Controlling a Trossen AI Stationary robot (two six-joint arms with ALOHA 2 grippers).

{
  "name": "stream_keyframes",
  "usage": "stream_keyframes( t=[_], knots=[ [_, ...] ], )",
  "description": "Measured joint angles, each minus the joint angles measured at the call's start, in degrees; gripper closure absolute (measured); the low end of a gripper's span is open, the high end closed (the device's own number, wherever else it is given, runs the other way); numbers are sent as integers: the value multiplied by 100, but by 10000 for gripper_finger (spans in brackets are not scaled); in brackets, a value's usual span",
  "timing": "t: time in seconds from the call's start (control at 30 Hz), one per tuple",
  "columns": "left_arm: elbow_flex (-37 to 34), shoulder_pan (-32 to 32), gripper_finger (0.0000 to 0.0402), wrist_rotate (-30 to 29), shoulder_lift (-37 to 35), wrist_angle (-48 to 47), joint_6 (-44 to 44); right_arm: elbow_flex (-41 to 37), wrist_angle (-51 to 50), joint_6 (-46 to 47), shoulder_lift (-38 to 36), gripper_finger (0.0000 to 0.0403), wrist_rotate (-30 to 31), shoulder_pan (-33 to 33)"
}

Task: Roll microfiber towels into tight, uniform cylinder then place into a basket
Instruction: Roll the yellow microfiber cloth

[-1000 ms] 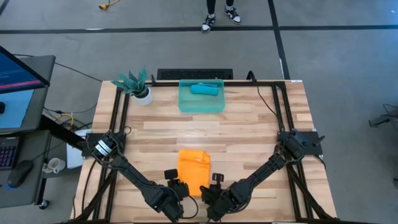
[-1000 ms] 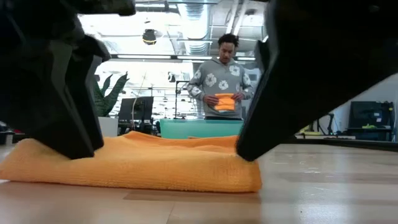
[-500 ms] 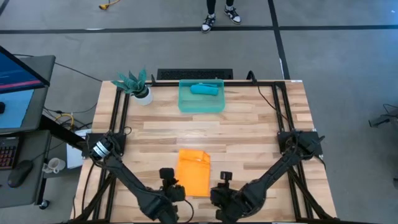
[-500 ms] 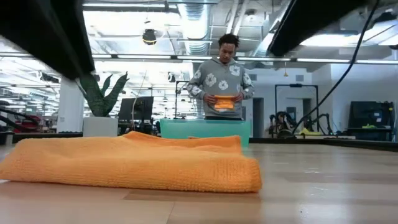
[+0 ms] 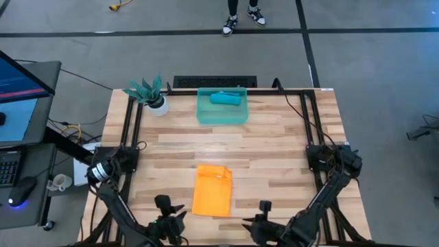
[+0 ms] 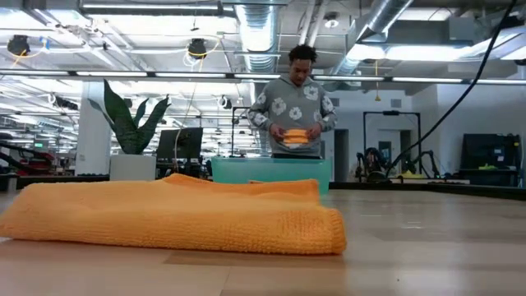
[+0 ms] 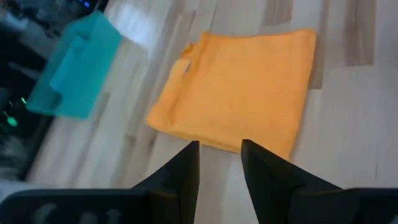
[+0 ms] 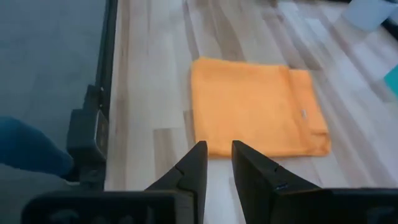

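Lying flat and folded at lower centre of the high view, the orange towel point(image 5: 212, 190) has not been rolled, and neither gripper touches it. The left gripper point(image 5: 167, 218) sits at the bottom edge just left of the towel, the right gripper point(image 5: 260, 221) at the bottom edge to its right, both clear of the cloth. In each wrist view the two dark fingers stand slightly apart with bare wood between them, gripping nothing. The teal towel point(image 5: 225, 98) is rolled and lies inside the basket point(image 5: 221, 116) at upper centre of the high view, well apart from the orange one, so that half of the job looks done. By my reading the step in hand is the start of rolling the orange towel (it lies as a neat rectangle, its long sides running up and down the frame). The next move calls for both grippers to come down on one short edge together, pinch it evenly and turn it over itself, keeping the roll tight and straight
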Motion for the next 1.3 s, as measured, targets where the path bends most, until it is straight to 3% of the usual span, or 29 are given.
stream_keyframes(
  t=[0.27, 0.4, 0.63, 0.87, 1.07, 1.17, 1.3],
  knots=[
    [-1195, -89, 290, -160, 2, 1057, -1422, -7, 309, 2, 31, 305, 12, -1],
    [-1366, -5, 290, -113, 2, 1370, -1394, -7, 380, -12, 31, 305, 1, -64],
    [-1324, 183, 291, -246, -329, 1502, -463, -7, 360, -428, 31, 305, -8, -220],
    [-1583, 398, 341, -286, -1440, 1371, 629, -7, 354, -902, 33, 305, -16, -489],
    [-2689, 641, 388, -380, -2658, 1649, 689, -7, 263, -924, 33, 305, -468, -674],
    [-3543, 696, 399, -430, -3297, 2485, 734, -7, 239, -924, 33, 305, -661, -681],
    [-4703, 700, 399, -432, -4073, 4434, 1481, -7, 247, -920, 33, 305, -733, -671]
  ],
)
